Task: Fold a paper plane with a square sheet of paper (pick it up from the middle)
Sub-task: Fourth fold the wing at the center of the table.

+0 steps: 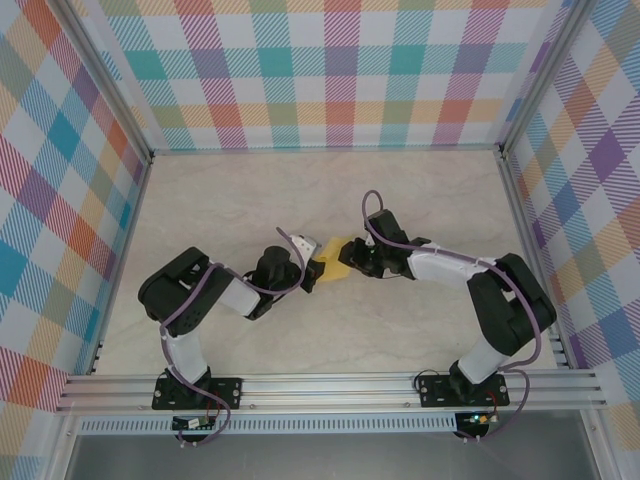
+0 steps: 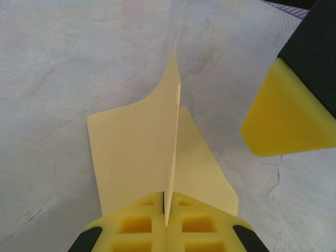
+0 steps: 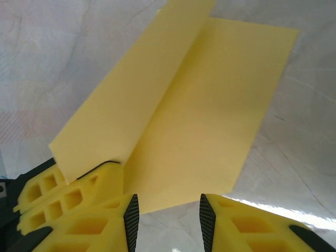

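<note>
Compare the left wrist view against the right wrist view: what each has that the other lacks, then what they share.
Left wrist: the sheet of paper seen edge-on, its raised fold pinched in the shut left tool. Right wrist: the right tool open, nothing between its fingers, near the sheet's edge. Both: the creased yellow sheet, the left tool's grip, marble tabletop.

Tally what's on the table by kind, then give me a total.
square sheet of paper, yellow, creased: 1
grippers: 2, the left gripper and the right gripper
Total: 3
</note>
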Robot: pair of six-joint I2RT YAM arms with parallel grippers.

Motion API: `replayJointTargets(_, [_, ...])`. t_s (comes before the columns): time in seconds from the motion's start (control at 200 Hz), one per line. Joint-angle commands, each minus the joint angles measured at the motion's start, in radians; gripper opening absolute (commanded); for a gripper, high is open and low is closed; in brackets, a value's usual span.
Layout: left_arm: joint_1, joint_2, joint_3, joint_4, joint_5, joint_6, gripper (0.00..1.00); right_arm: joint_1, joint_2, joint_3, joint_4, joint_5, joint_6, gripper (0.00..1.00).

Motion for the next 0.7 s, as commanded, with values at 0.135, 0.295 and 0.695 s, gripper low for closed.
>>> replayJointTargets(0.135, [0.010, 0.040, 0.025, 0.049, 0.042, -0.071, 0.01, -0.014, 0.093, -0.006, 0.141, -0.056, -0.003, 0.33])
replayJointTargets(0.295, [0.010, 0.043, 0.016, 0.016, 0.043, -0.109, 0.01, -0.018, 0.100, -0.035, 0.243, -0.082, -0.006, 0.39])
replayJointTargets(0.695, [0.021, 0.054, 0.019, -0.028, 0.074, -0.252, 0.01, -0.027, 0.156, -0.027, 0.281, -0.120, -0.011, 0.44])
